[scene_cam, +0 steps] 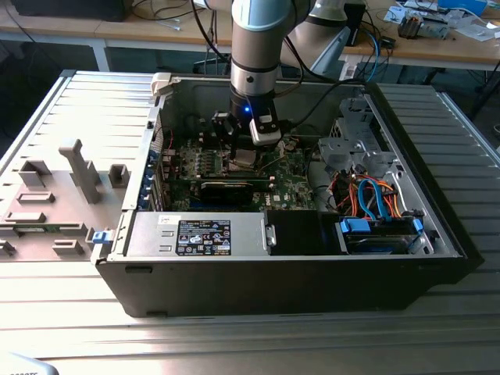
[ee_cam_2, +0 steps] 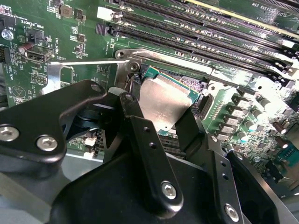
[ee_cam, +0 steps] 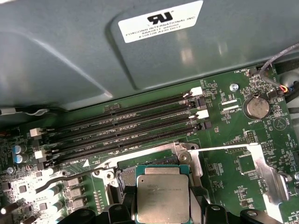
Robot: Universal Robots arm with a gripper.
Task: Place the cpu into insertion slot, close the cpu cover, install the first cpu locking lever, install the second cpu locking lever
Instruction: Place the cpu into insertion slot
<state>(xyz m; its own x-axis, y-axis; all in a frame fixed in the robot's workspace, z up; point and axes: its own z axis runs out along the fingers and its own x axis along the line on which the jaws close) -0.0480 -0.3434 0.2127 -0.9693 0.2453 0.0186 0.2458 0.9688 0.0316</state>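
The cpu [ee_cam_2: 164,99], a pale metallic square plate, sits between my two black fingers [ee_cam_2: 132,112] just over the insertion slot [ee_cam_2: 198,87], whose silvery rim and dark recess show around it. In the first wrist view the cpu [ee_cam: 163,199] lies level within the slot's rim [ee_cam: 156,162]. My gripper [ee_cam_2: 161,109] is shut on the cpu's two opposite edges. The cpu cover [ee_cam: 267,173], a silvery frame plate, lies swung open beside the slot, also seen at the board's edge [ee_cam_2: 52,77]. In the exterior view the gripper [scene_cam: 247,151] reaches down into the open computer case onto the green board [scene_cam: 291,181].
Long black memory slots [ee_cam: 126,127] run close beside the socket. A grey case wall [ee_cam: 93,51] rises behind them. A black card [scene_cam: 226,187], a power supply [scene_cam: 195,234] and a drive bay with blue cables [scene_cam: 376,205] crowd the case. A grey fixture [scene_cam: 55,195] lies at the exterior view's left.
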